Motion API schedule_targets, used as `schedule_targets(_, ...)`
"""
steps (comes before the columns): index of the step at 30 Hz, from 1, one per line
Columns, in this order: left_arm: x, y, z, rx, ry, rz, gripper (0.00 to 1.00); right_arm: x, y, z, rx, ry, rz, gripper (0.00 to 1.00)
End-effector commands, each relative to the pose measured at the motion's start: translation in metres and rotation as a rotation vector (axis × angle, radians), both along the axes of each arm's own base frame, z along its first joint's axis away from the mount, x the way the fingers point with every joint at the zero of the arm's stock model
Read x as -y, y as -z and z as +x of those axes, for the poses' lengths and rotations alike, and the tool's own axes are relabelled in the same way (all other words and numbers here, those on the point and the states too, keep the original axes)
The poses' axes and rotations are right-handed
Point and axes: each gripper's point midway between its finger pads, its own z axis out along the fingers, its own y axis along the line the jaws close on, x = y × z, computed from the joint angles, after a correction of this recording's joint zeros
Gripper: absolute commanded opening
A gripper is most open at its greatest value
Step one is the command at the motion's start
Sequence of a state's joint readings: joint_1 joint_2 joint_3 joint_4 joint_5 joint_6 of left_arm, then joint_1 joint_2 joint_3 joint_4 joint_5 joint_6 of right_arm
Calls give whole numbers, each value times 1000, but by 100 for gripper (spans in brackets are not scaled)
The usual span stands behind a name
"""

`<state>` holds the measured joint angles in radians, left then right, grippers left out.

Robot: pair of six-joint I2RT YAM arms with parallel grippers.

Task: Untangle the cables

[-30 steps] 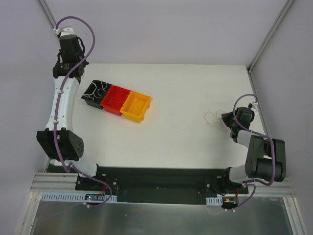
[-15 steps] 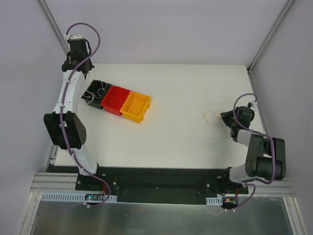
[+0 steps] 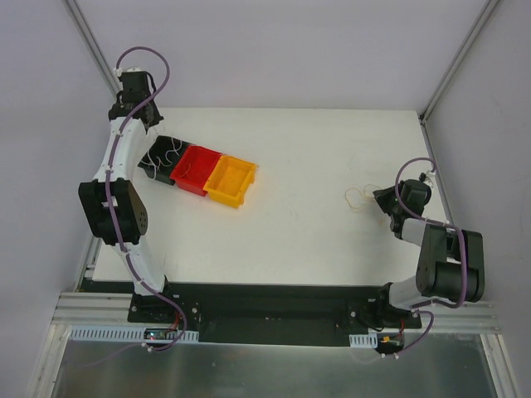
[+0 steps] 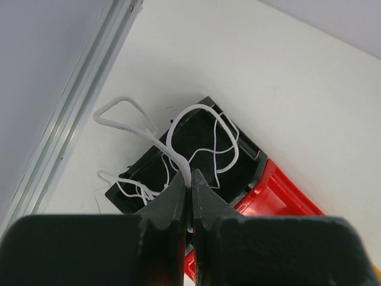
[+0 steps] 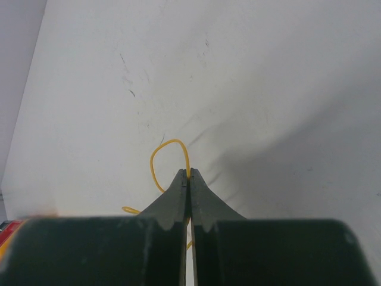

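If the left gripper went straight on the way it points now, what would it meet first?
Probably the white cables lying in the black bin, then its floor. The left gripper, shut on one of them, points into it; depth is unclear.

My left hand [image 4: 189, 176] is pinched tight on a white cable [image 4: 168, 152]. Its loops curl over the black bin [image 4: 122, 192], which sits near the bench [image 4: 309, 89] edge with the metal rail [image 4: 77, 101]. A red bin [image 4: 280, 190] touches the black one.
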<state>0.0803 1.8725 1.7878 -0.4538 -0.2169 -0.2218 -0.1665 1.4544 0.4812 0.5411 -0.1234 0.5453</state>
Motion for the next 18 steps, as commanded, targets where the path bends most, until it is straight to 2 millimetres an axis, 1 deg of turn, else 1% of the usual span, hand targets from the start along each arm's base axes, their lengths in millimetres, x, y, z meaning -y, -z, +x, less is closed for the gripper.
schedule_targets(1,-7,-80,7,197,-32,19,0,0,-23,20,79,-10,14,0)
schedule_targets(3,-11,-94,6,228,-54,30,0,-1,-22,20,79,-13,18,0)
schedule_targets(5,-12,-104,6,248,-62,40,0,-1,-21,20,78,-16,20,0)
schedule_targets(7,-10,-106,10,256,-52,31,0,-2,-23,22,83,-18,25,0)
schedule_targets(9,-7,-104,13,255,-37,14,0,-3,-22,22,81,-20,27,0)
schedule_targets(13,-3,-87,20,230,-34,-22,0,-3,-22,22,80,-21,26,0)
schedule_targets(15,3,-73,23,205,-18,-49,0,-2,-22,22,81,-19,26,0)
schedule_targets(18,3,-43,21,144,-29,-64,0,-2,-21,22,78,-18,25,0)
